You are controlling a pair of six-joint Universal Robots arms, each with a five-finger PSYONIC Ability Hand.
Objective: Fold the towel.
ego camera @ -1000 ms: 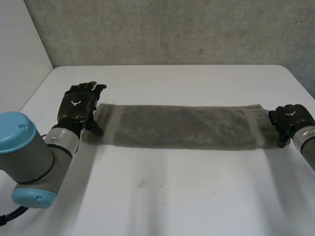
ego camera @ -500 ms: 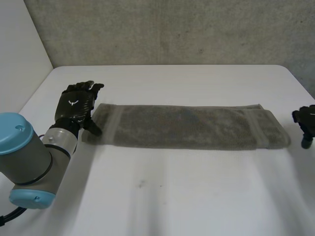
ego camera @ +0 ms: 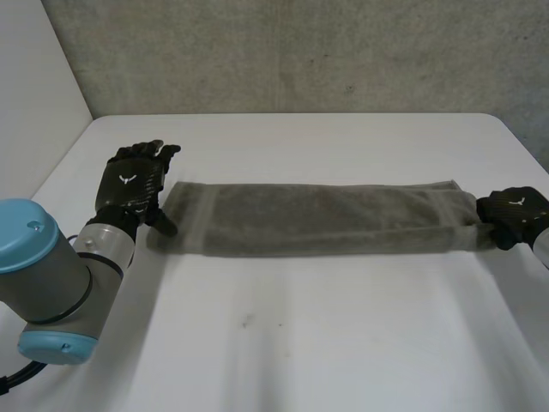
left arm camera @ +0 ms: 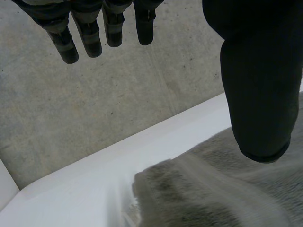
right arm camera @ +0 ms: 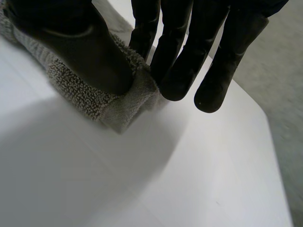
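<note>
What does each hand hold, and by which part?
The right hand pinches the towel by its right end. The left hand, open at the other end, holds nothing.

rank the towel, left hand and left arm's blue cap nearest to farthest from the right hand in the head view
1. towel: its end is pinched by the right hand.
2. left hand: open, at the towel's opposite end.
3. blue cap: on the left arm, beyond that hand.
</note>
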